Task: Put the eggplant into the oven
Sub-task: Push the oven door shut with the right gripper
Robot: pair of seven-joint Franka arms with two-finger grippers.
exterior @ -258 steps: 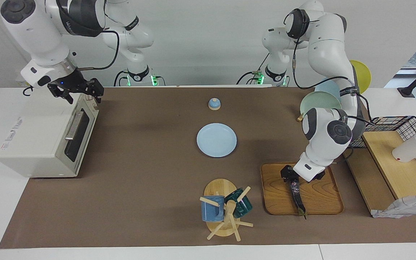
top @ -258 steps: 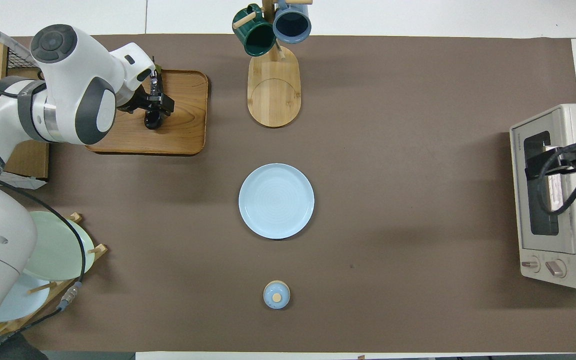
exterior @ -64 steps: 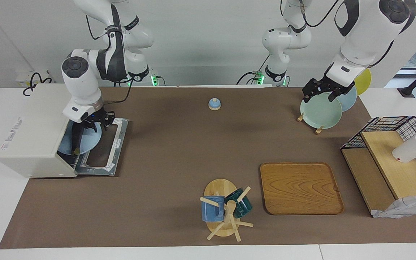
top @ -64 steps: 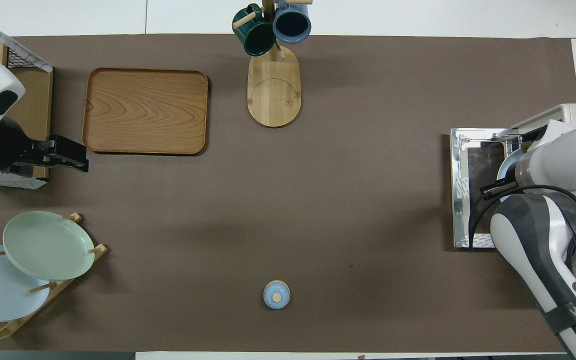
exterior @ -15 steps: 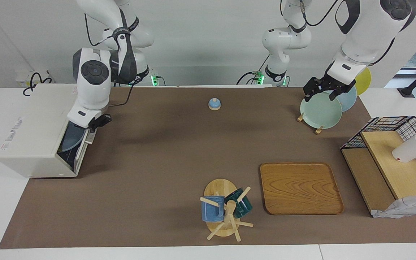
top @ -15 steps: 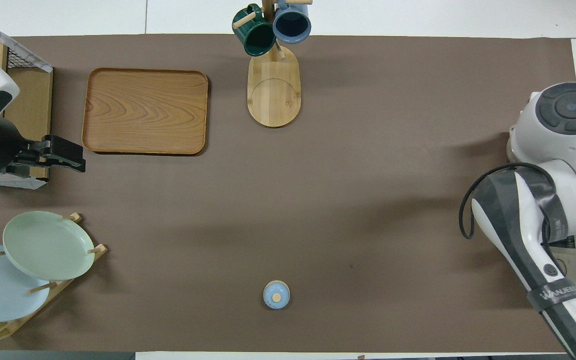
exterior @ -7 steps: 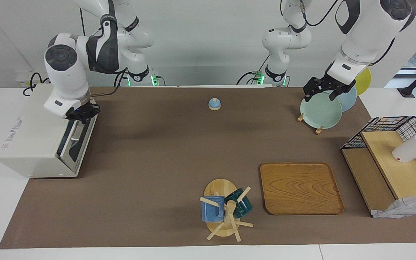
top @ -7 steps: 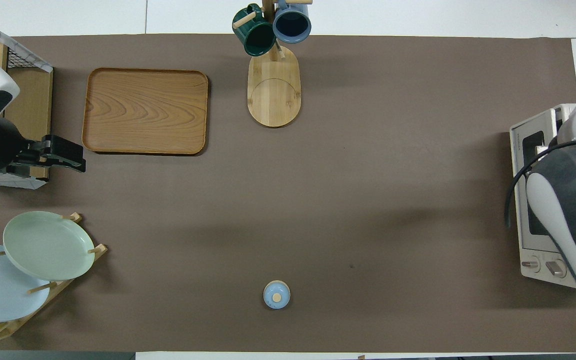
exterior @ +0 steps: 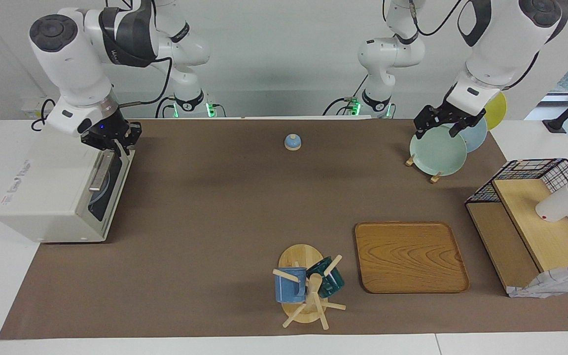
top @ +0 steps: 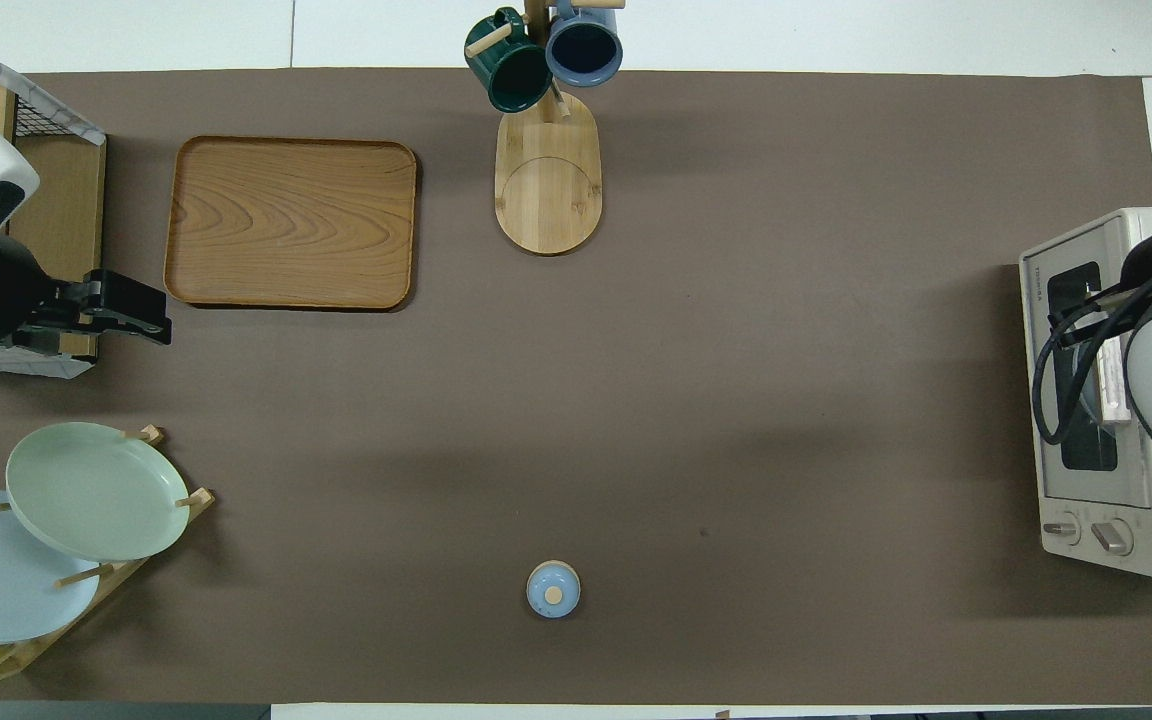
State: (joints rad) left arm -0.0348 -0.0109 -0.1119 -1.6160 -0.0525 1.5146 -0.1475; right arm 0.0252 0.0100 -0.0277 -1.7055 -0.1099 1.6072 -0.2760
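Observation:
The off-white oven (exterior: 42, 187) (top: 1046, 400) stands at the right arm's end of the table. Its dark glass door is shut and its bar handle (exterior: 100, 172) faces the table's middle. The eggplant is hidden from view; through the glass only a pale blue plate (exterior: 99, 193) shows faintly. My right gripper (exterior: 111, 140) hangs just above the door's top edge, near its middle, with nothing seen in it. My left gripper (exterior: 439, 127) (top: 161, 318) waits open and empty beside the wire-and-wood shelf.
A plate rack (exterior: 437, 148) with green, blue and yellow plates stands near the left arm's base. A wooden tray (exterior: 411, 256), a mug tree (exterior: 308, 288), a small blue lidded pot (exterior: 292, 142) and a wire-and-wood shelf (exterior: 530, 222) are also on the brown mat.
The oven door has swung from partly open to shut. My right gripper has lifted from the door's handle to just above the door's top edge. The left arm has not moved.

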